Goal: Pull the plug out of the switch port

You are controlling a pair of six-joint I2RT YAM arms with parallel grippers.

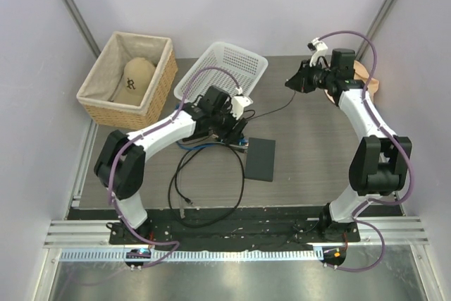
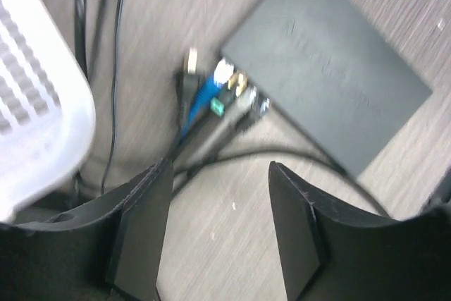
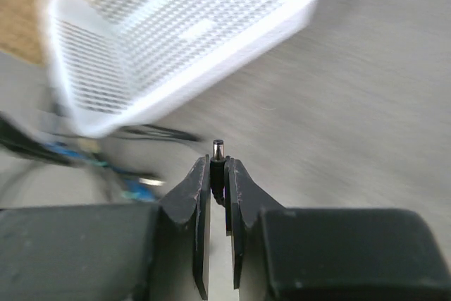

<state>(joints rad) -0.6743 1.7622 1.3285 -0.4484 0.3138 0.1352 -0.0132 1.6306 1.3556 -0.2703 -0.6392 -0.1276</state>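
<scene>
The flat matte-black switch box [image 1: 261, 158] lies mid-table; it also shows in the left wrist view [image 2: 324, 89]. Blue, green and pale connectors [image 2: 222, 93] cluster at its narrow left edge; the sockets themselves are too blurred to make out. My right gripper [image 1: 290, 82] is raised at the far right, away from the box, and is shut on a small black barrel plug [image 3: 218, 151] with a metal tip. The plug's thin black cord [image 1: 271, 109] trails back toward the box. My left gripper [image 1: 236, 132] is open and empty just above the table beside those connectors [image 2: 220, 170].
A white plastic mesh basket [image 1: 222, 68] stands behind the left gripper. A wicker basket [image 1: 151, 93] with a tan cap is at the far left. Black cable loops [image 1: 204, 188] lie to the left of the box. A wooden object [image 1: 371, 81] sits behind the right arm.
</scene>
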